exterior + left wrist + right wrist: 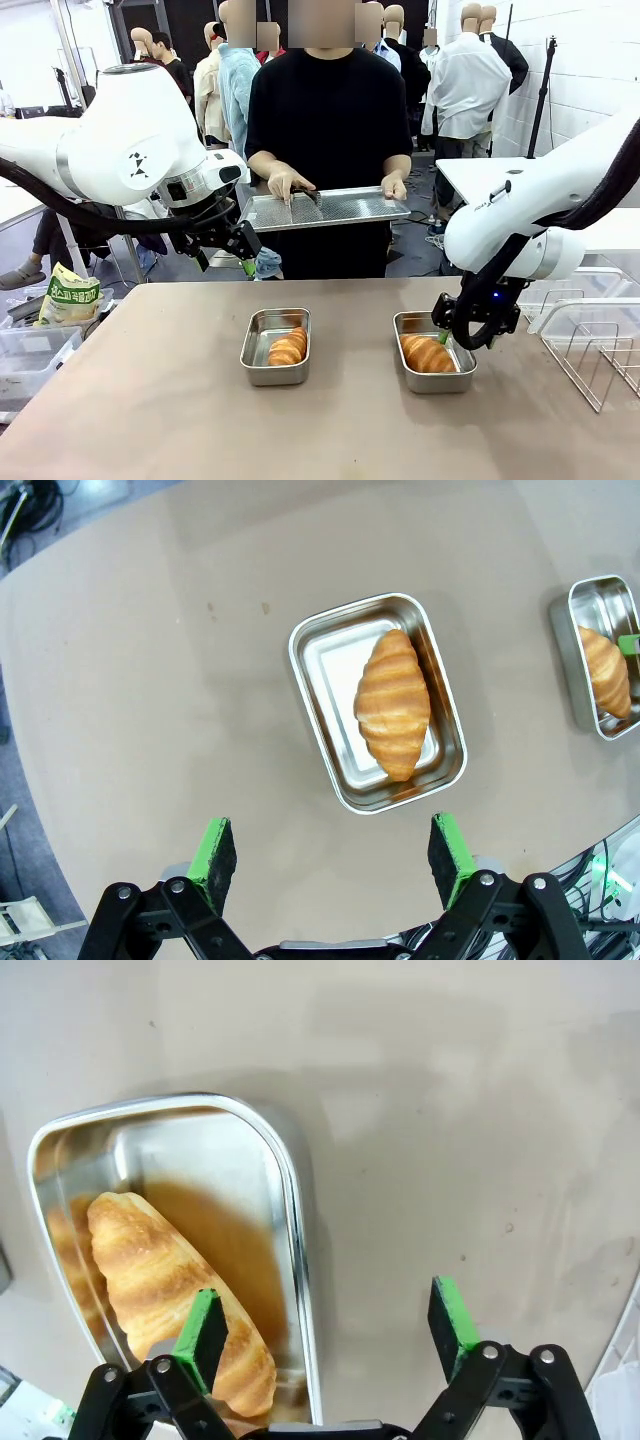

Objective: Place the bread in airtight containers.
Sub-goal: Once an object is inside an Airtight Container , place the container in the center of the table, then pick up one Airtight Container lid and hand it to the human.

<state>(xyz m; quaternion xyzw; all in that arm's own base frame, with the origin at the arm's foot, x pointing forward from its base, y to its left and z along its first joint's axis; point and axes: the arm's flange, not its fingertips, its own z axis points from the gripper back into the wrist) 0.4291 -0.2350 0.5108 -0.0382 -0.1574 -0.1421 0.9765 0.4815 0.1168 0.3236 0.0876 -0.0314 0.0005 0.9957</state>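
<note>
Golden bread (427,353) lies inside each steel container (437,383), so we should lift our released right end effector (325,1320) straight up, clear of the bread; the left end effector (335,845) is released too.

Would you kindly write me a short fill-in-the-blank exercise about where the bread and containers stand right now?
1. The left container holds ___ croissant.
2. The right tool hovers over the right container's rim, jaws ___.
3. The person holds a flat steel ___.
4. Neither container has a ___ on.
Missing words: one; open; tray; lid.
</note>
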